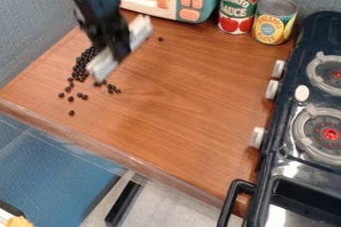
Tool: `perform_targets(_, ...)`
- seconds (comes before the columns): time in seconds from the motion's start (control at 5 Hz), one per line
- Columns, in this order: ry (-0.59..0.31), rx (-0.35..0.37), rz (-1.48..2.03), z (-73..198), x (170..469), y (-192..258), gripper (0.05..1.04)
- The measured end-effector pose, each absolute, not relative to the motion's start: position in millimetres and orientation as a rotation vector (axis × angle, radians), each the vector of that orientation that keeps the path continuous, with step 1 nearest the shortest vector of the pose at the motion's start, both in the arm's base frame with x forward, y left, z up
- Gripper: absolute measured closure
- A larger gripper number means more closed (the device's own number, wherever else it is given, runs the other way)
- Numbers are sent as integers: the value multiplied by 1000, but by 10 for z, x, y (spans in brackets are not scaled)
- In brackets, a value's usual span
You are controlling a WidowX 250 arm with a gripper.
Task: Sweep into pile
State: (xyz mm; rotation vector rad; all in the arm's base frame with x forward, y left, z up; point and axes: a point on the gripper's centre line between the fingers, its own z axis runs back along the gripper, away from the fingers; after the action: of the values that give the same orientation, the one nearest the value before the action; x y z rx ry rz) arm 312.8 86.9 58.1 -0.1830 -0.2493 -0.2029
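Your claw (118,52) is closed around the white block (102,65), beside the dark beans (81,67) near the counter's (180,116) left edge. Most sit bunched; you seem to have strays left, toward the front edge and beyond the block.

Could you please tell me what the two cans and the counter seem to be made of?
The cans look like metal, with shiny rims and paper-like printed labels. The counter shows reddish-brown grain and a soft sheen: probably varnished wood, or a wood-look laminate.
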Motion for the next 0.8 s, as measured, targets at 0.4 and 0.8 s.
perform_targets(0.4, -187, -128, -369, 183, 2706, 924, 713)
perform_targets(0.8, -171, -131, -404, 131, 2613, 1166, 713)
